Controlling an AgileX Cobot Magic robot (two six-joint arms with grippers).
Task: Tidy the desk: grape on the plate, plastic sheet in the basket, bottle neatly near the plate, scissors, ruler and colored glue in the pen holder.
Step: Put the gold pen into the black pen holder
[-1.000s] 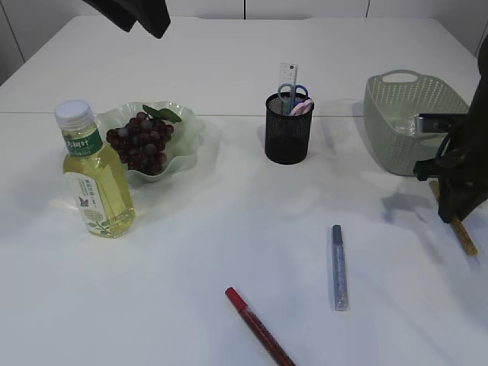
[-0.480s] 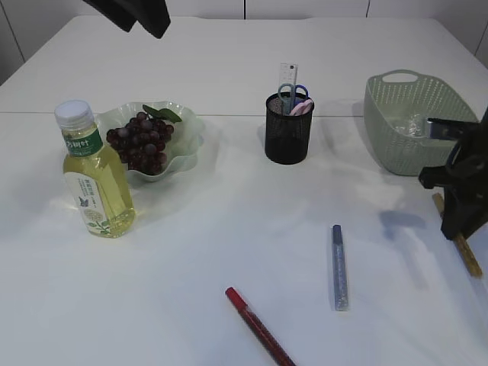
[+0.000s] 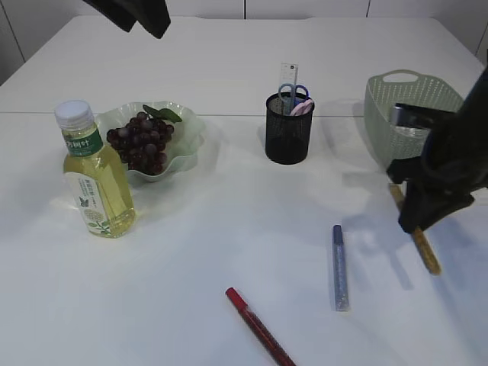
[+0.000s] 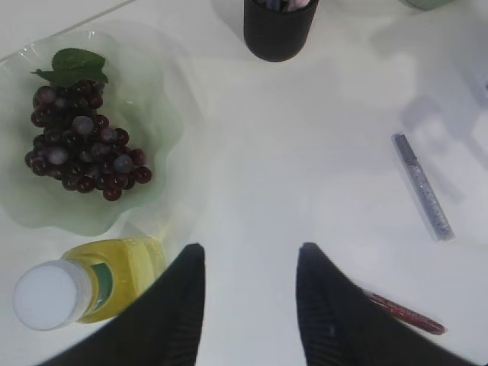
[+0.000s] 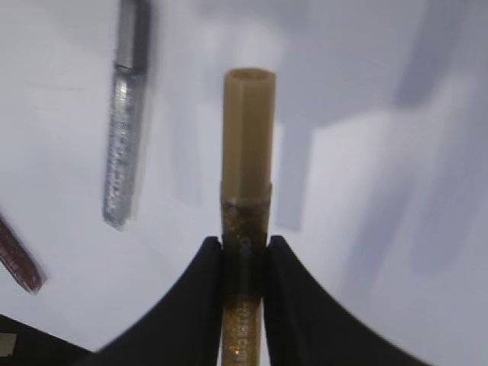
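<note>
**Now: right tool carries a gold glitter glue pen while two more wait on the counter**

Now the right tool [image 5: 244,255] is clamped on a gold glitter glue pen [image 5: 247,175], its two dark fingers pinching the glittery barrel so the tan cap points away from the wrist. In the exterior view the pen [image 3: 424,248] hangs slanted below the right arm, casting a shadow on the white counter [image 3: 229,191], which suggests it is lifted clear and likely bound for the black mesh pen holder [image 3: 289,128].

That holder stands upright at the middle back. Blue-handled scissors [image 3: 292,92], a clear ruler [image 3: 287,76] and something pink already stick out of it, so those items look sorted.

A silver glitter glue pen [image 3: 338,267] lies flat on the counter just left of the right arm, and a red glitter glue pen [image 3: 258,325] lies near the front edge; both appear still to be collected.

On the left, a bunch of dark grapes [image 3: 141,141] sits in a pale green scalloped plate [image 3: 191,126]. A bottle of yellow drink [image 3: 93,175] stands upright right beside the plate, as the task asks.

The left tool [image 4: 248,305] hovers high above the bottle and plate with its jaws apart, holding nothing.

A green woven basket [image 3: 381,114] sits at the right rear. The right arm covers part of it, so the plastic sheet inside cannot be confirmed. The red pen's lower end is cut off by the frame, the pink item in the holder is too small to identify, and only a dark piece of the left arm shows at the top of the exterior view.
</note>
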